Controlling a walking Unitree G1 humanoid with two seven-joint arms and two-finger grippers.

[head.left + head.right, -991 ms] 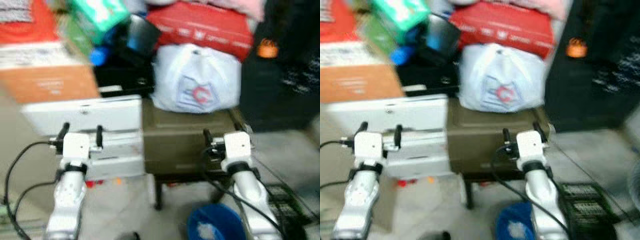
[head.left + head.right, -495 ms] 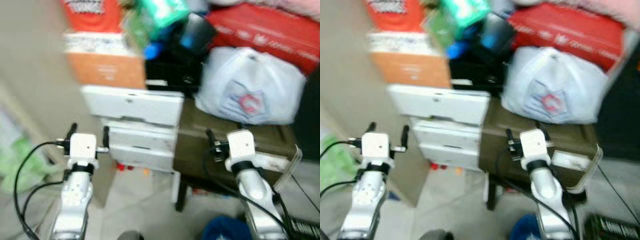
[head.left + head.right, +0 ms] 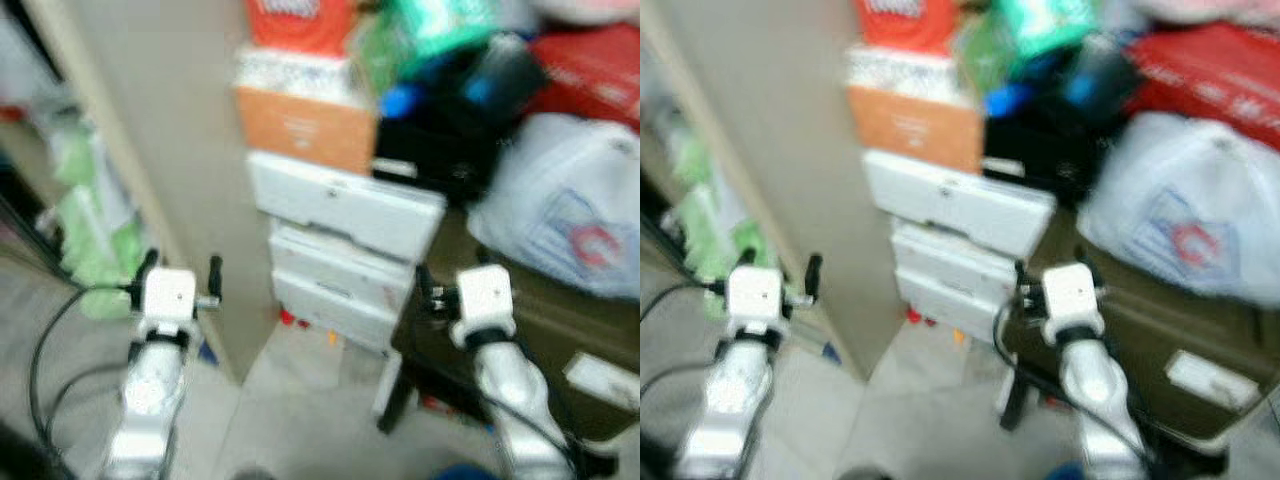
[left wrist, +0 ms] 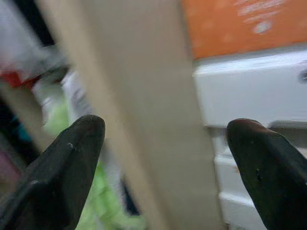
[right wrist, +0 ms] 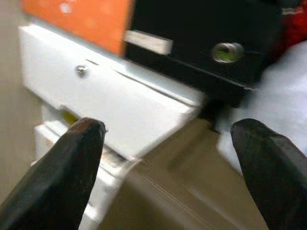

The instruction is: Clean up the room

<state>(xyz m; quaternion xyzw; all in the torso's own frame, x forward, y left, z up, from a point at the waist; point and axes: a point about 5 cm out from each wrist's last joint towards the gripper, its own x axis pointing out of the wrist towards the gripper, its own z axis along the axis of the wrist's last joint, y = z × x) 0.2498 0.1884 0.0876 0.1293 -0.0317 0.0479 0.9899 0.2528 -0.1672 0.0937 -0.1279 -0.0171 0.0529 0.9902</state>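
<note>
Left end effector (image 3: 180,275) and right end effector (image 3: 452,283) were both spread wide and empty, with white drawers (image 3: 345,240) and piled clutter (image 3: 450,90) just ahead; judged: cleanup barely started, nothing picked up yet.

White drawers (image 3: 345,205): smooth plastic, slight sheen. Orange box (image 3: 305,128): matt cardboard. White bag (image 3: 565,230): thin crinkled plastic. Beige panel (image 3: 170,130): matt, smooth.

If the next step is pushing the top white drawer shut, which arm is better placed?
Probably the right. The right tool is raised just in front of the white drawer, open and empty. The left tool, also open, faces the beige panel further left.
</note>
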